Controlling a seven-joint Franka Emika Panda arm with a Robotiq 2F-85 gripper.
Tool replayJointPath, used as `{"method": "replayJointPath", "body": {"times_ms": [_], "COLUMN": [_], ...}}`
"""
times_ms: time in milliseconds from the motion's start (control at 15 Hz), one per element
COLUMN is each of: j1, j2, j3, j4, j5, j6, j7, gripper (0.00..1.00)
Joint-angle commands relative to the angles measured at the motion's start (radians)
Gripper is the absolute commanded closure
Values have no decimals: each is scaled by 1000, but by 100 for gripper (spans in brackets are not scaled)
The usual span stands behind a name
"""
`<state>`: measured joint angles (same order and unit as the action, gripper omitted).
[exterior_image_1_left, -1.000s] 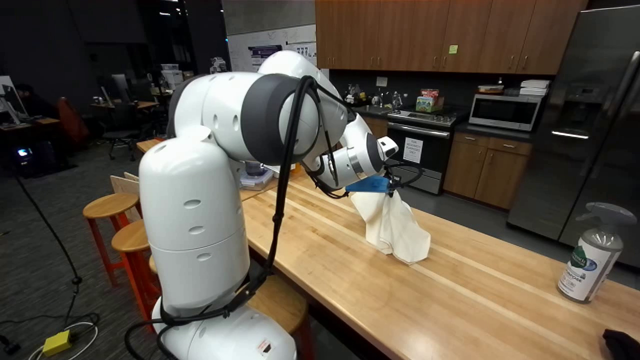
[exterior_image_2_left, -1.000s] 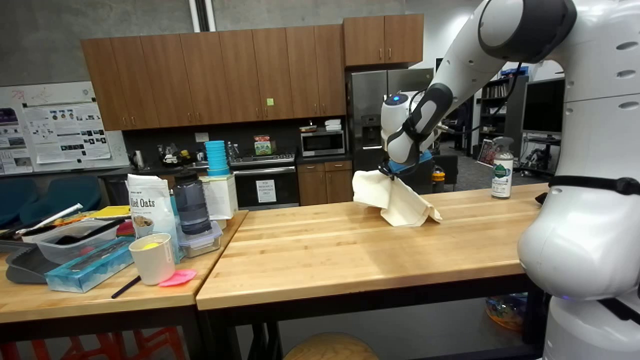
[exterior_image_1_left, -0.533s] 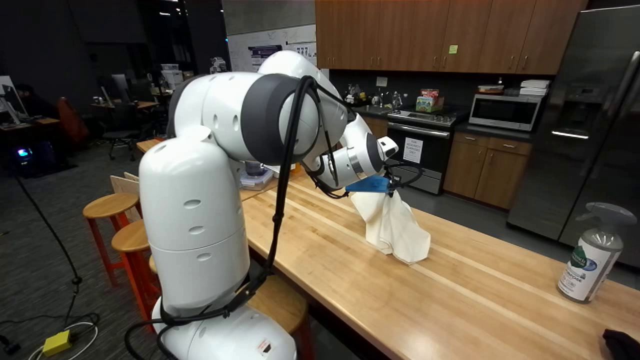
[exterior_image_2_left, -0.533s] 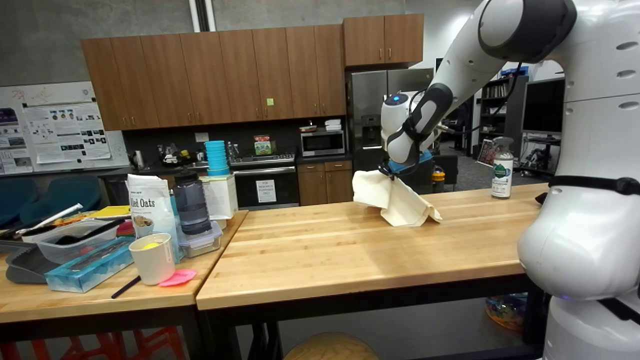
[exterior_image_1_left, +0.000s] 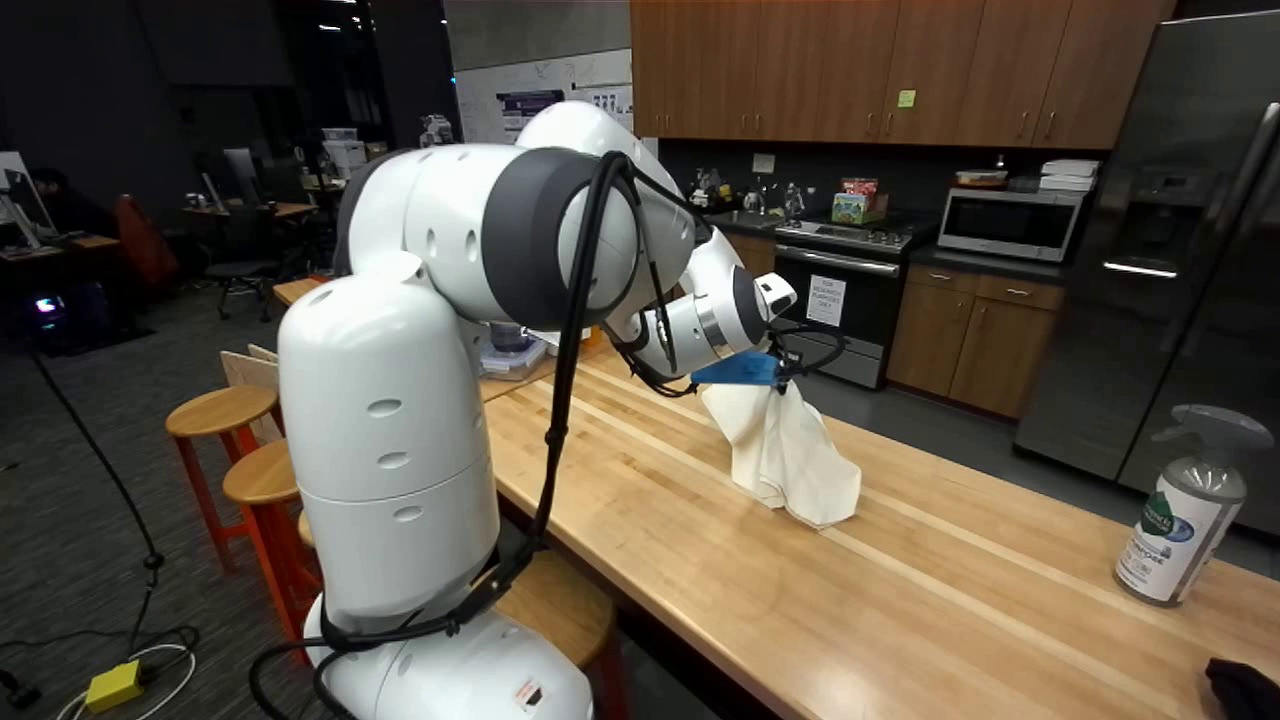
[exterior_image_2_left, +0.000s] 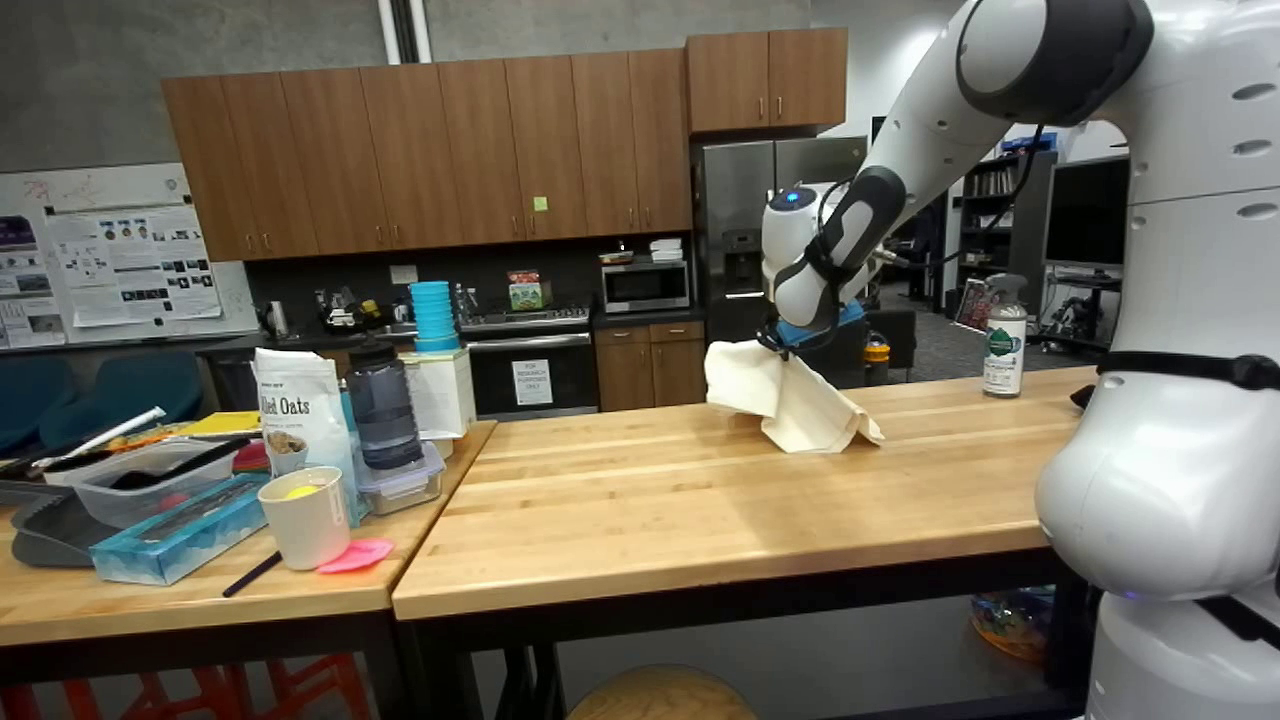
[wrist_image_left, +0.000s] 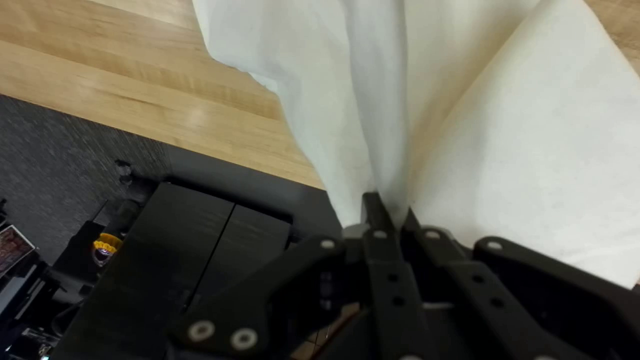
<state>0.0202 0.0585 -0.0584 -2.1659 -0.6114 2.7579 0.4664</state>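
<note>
My gripper (wrist_image_left: 391, 212) is shut on a cream cloth (wrist_image_left: 530, 150), with folds of it pinched between the fingertips. In both exterior views the gripper (exterior_image_1_left: 783, 380) (exterior_image_2_left: 775, 344) is above the far edge of the wooden table (exterior_image_1_left: 640, 480). The cloth (exterior_image_1_left: 790, 460) (exterior_image_2_left: 805, 410) hangs from the fingers in loose folds. Its lower part reaches the tabletop and seems to rest on it. In the wrist view the cloth spreads over the upper middle and right, hiding part of the table. The exact pinched spot is partly hidden by the fingers.
A spray bottle (exterior_image_1_left: 1180, 530) (exterior_image_2_left: 1004, 350) stands on the table, with a black item (exterior_image_1_left: 1243, 688) near it. In an exterior view, an adjoining table holds an oats bag (exterior_image_2_left: 305, 420), a dark bottle (exterior_image_2_left: 383, 410), a mug (exterior_image_2_left: 306, 520) and a tissue box (exterior_image_2_left: 180, 530). Stools (exterior_image_1_left: 222, 410) stand alongside.
</note>
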Motion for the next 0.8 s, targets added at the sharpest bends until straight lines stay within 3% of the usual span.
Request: {"method": "replayJointPath", "body": {"times_ms": [0, 133, 333, 600, 733], "j1": [0, -5, -15, -189, -256], "j2": [0, 9, 43, 97, 106], "j3": [0, 9, 39, 278, 343], "j4": [0, -12, -24, -15, 27], "j5": [0, 88, 360, 722, 906], "j6": [0, 3, -11, -71, -170], "j7": [0, -60, -255, -440, -542], "gripper": [95, 99, 99, 99, 99]}}
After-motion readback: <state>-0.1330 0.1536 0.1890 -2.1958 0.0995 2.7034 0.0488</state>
